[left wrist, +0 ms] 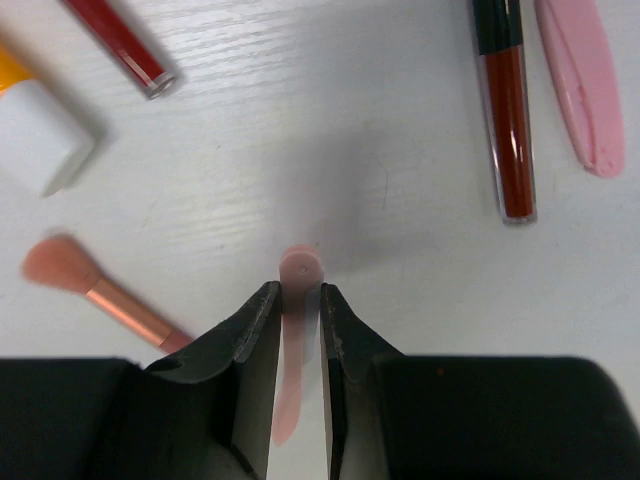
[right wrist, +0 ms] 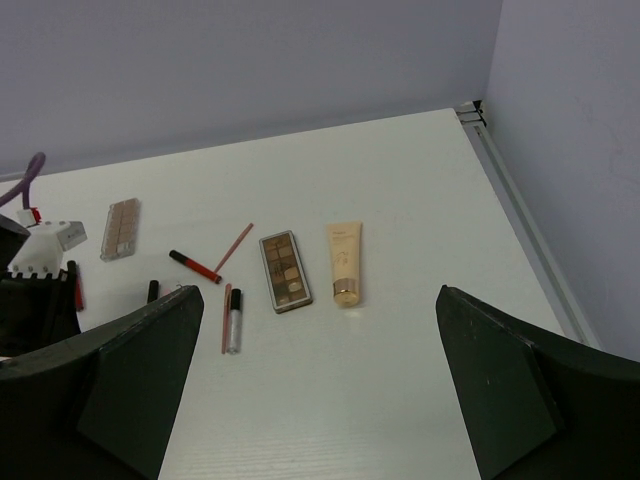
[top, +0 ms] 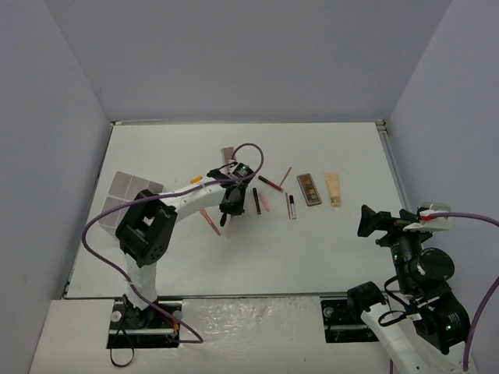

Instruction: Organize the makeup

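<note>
My left gripper (left wrist: 298, 305) is shut on a thin pink stick (left wrist: 299, 272), its round tip poking out past the fingertips just above the table. In the top view the left gripper (top: 229, 206) is left of a dark-red stick (top: 255, 200) and a pink spatula (top: 266, 202). The wrist view shows that dark-red stick (left wrist: 505, 110), the spatula (left wrist: 583, 80), a red stick (left wrist: 120, 45), a white cap (left wrist: 40, 145) and a small brush (left wrist: 95, 290). A brown palette (top: 309, 188) and a beige tube (top: 334, 189) lie to the right. My right gripper (top: 378, 222) is open and empty.
The white translucent compartment box (top: 125, 199) stands at the left edge. A second palette (top: 228, 153) lies behind the left gripper. The right wrist view shows the palette (right wrist: 285, 270), the beige tube (right wrist: 345, 262), a clear gloss (right wrist: 234, 320) and a red gloss (right wrist: 194, 266).
</note>
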Available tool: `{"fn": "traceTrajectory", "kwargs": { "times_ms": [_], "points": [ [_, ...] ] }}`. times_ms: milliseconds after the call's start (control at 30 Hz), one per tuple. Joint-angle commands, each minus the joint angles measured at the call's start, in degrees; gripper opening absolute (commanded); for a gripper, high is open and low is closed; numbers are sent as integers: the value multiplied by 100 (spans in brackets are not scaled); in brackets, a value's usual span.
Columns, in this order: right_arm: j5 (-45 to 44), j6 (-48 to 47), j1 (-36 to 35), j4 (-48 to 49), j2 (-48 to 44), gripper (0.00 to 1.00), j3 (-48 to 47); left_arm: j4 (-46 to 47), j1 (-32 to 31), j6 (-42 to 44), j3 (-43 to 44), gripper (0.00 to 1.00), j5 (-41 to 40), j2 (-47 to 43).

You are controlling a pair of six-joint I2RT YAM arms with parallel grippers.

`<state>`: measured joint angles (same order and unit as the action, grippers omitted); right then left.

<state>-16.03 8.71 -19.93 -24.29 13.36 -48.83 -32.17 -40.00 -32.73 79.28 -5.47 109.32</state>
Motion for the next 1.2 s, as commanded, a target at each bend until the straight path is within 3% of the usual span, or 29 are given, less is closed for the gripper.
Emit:
{"fn": "traceTrajectory", "kwargs": {
  "times_ms": [0,167,500,833,933,1167],
  "points": [
    [-85,-62,-46,460,-7,100,-4,28,128,100,-118,6,-677,-1356],
    [-67,-64,-58,465,-78,100,7,98,377,206,-837,6,-1513,-2636],
    [-40,-80,-116,487,-255,100,58,898,2075,390,-2638,6,-2310,-4955],
    [1,-96,-171,496,-373,100,94,2078,2953,527,-3473,8,-2631,-5218],
    [-14,-81,-195,497,-409,100,103,2528,3007,497,-3746,13,-2755,-5202],
    [-9,-89,-230,510,-435,100,123,3100,3007,435,-4131,14,-2789,-5175]
  ]
}}
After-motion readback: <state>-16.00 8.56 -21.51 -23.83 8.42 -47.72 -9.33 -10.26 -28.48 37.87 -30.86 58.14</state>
